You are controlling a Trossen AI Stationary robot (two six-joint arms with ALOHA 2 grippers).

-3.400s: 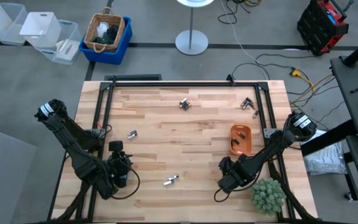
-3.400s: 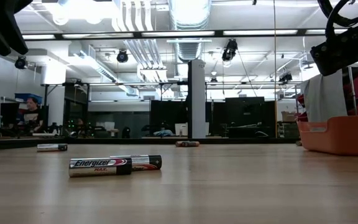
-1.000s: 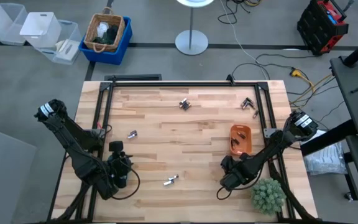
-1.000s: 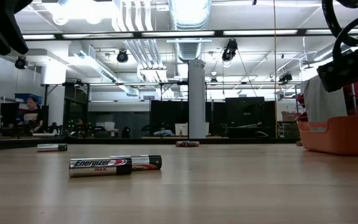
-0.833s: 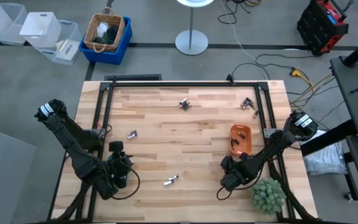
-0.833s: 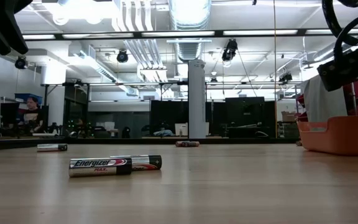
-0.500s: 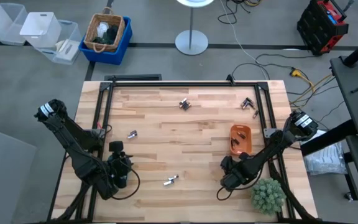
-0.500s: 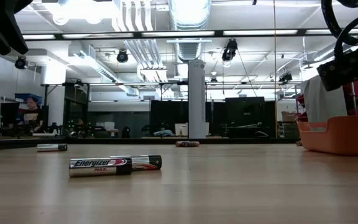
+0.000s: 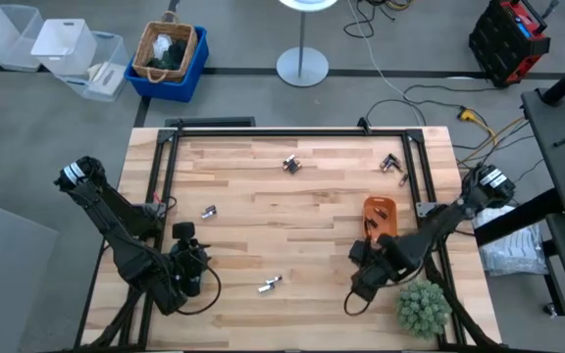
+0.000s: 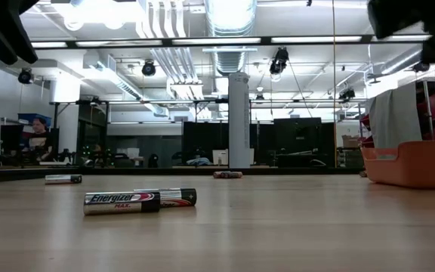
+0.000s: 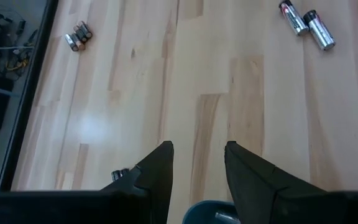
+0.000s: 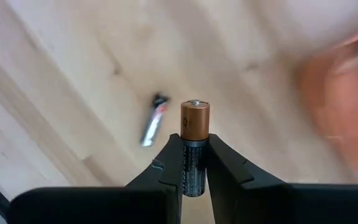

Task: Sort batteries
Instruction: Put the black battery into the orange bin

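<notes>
Your right gripper point(image 12: 195, 163) is clamped on a battery point(image 12: 194, 146), which stands up between the two fingers with its copper-coloured end out; only the right wrist view shows you this. In the high view the same gripper point(image 9: 365, 257) sits over the table's point(image 9: 312, 211) near right part, just beside the orange tray's point(image 9: 380, 219) near end, and the battery is hidden there. The right wrist view also catches a second battery point(image 12: 153, 120) lying on the wood below, and the tray as an orange blur at the edge. The loose batteries are spread wide: a pair point(image 9: 269, 285) near the front middle, two point(image 9: 209, 211) toward the left, a cluster point(image 9: 290, 164) at the far middle and another point(image 9: 392, 163) at the far right. The low view reads that front pair point(image 10: 138, 200) side-on, printed labels showing, with two more point(image 10: 63, 179) point(image 10: 227, 174) farther back. Your left gripper point(image 11: 196, 151) waits over the near left of the table, fingers parted and holding nothing; its wrist view shows two batteries point(image 11: 306, 23) and a small cluster point(image 11: 78, 36) well apart on the boards.
</notes>
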